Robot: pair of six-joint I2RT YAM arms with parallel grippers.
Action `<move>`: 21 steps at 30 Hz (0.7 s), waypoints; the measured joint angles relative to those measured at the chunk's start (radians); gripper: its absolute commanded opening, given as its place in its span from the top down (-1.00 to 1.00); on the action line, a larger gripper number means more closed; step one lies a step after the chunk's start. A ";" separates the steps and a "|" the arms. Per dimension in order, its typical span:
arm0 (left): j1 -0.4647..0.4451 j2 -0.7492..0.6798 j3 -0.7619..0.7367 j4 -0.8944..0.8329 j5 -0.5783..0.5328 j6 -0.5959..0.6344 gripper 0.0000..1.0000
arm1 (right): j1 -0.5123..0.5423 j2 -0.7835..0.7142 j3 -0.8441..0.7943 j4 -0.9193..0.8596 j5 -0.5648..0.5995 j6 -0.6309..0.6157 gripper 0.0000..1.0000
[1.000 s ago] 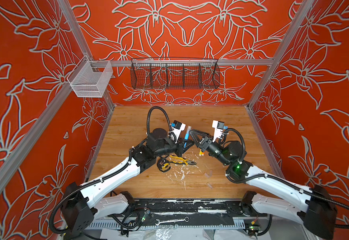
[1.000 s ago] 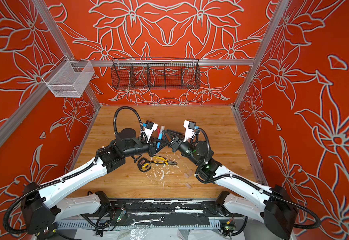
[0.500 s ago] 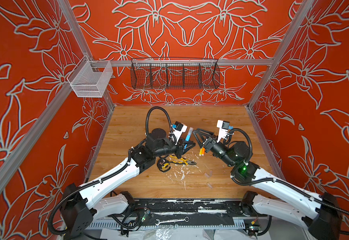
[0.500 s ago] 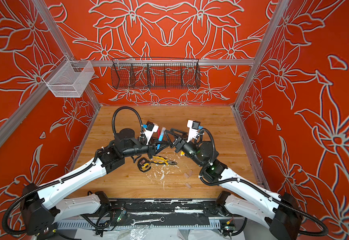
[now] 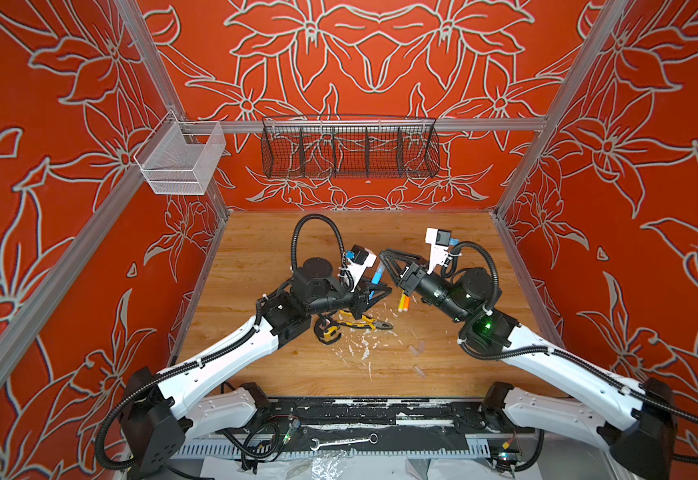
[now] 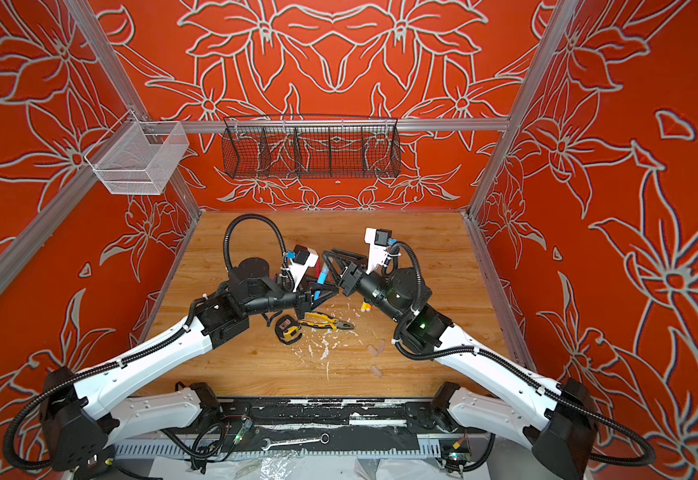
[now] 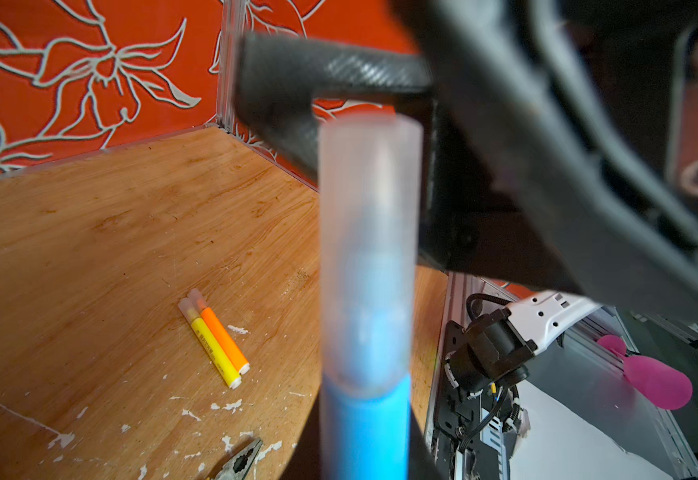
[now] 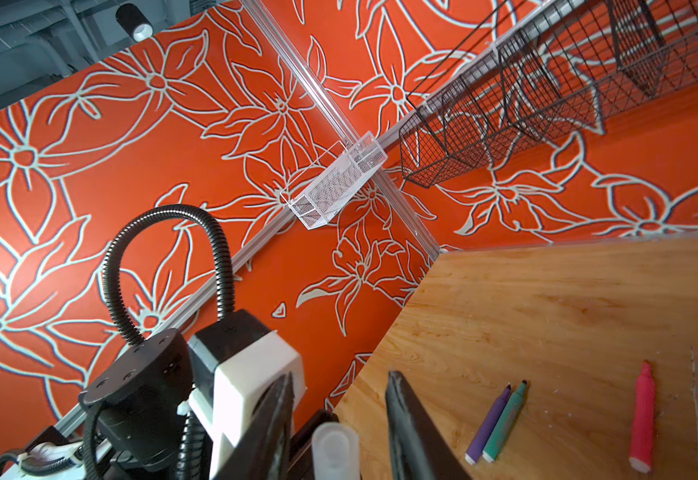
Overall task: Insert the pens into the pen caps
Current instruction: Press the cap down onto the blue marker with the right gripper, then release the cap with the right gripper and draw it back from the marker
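Observation:
My left gripper [image 5: 374, 293] is shut on the blue pen [image 5: 377, 277] and holds it above the table, tilted up. A clear pen cap [image 7: 368, 249] sits over the pen's tip. My right gripper [image 8: 340, 376] is open, its jaws on either side of that cap [image 8: 335, 451] with a gap on each side. A yellow pen [image 7: 212, 345] and an orange pen [image 7: 222, 338], both capped, lie side by side on the wood. A purple pen [image 8: 489, 424], a green pen [image 8: 505, 422] and a pink pen [image 8: 642, 419] lie uncapped.
Yellow-handled pliers [image 5: 360, 322] and a small black-and-yellow tool [image 5: 325, 330] lie just in front of the left gripper, among white flecks. Three loose clear caps [image 5: 418, 348] [image 5: 418, 370] lie nearer the front edge. A wire basket [image 5: 349, 149] and a white mesh bin [image 5: 181, 160] hang on the walls.
The right gripper drew back to the right, then came in again around the capped end of the blue pen, its jaws now narrower. The left gripper held still with the pen.

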 measured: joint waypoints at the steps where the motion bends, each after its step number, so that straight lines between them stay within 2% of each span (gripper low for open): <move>1: 0.000 0.000 0.000 0.000 -0.002 0.002 1.00 | 0.000 0.002 0.002 -0.010 0.000 -0.001 0.39; 9: -0.005 0.000 -0.003 -0.011 -0.021 0.008 1.00 | 0.000 0.003 0.003 -0.024 -0.014 -0.008 0.83; 17: -0.006 0.016 -0.001 -0.024 -0.056 0.016 1.00 | 0.001 0.008 -0.008 -0.026 -0.016 -0.015 1.00; 21: -0.016 0.031 0.002 -0.051 -0.096 0.028 1.00 | 0.003 -0.009 -0.049 -0.019 0.006 -0.023 1.00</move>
